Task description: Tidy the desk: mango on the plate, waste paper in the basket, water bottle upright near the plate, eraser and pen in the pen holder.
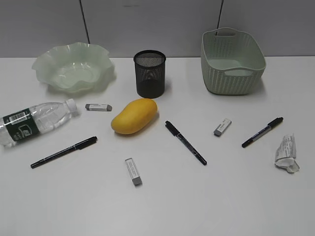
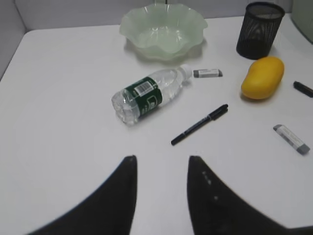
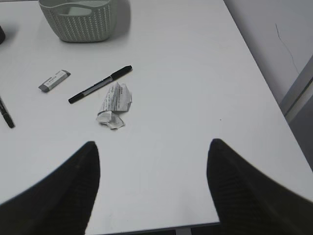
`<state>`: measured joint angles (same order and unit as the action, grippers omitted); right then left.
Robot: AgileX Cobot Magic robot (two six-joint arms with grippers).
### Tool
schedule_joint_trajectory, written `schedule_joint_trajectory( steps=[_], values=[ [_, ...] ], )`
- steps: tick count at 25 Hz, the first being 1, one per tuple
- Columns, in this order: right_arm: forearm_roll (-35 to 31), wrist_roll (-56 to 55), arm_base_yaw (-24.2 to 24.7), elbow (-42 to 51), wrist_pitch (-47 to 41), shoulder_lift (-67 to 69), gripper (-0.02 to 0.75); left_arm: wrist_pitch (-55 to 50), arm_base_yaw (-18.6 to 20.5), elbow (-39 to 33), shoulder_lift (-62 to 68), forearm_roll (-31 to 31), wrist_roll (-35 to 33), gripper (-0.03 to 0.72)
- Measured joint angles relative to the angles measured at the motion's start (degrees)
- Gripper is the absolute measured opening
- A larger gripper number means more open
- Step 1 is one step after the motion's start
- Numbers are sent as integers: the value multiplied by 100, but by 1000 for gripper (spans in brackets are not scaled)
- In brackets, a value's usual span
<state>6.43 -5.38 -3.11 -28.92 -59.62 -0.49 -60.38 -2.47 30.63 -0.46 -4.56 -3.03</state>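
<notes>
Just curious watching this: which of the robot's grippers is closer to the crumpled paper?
The right gripper: the waste paper lies just ahead of its open fingers. The left gripper hangs over the desk's other side, by the water bottle.

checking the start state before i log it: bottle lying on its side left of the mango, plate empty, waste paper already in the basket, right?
Not quite. The waste paper is not in the basket; it lies on the desk beside a pen, as the right wrist view shows. The rest holds: the water bottle lies on its side left of the mango, and the plate is empty.
</notes>
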Motion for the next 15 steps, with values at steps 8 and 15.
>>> schedule_joint_trajectory(
  steps=[8,15],
  values=[
    [0,0,0,0,0,0,543,1211,0,155,587,-233,0,500],
    [0,0,0,0,0,0,543,2302,0,155,2200,-1216,-715,534]
  ],
)
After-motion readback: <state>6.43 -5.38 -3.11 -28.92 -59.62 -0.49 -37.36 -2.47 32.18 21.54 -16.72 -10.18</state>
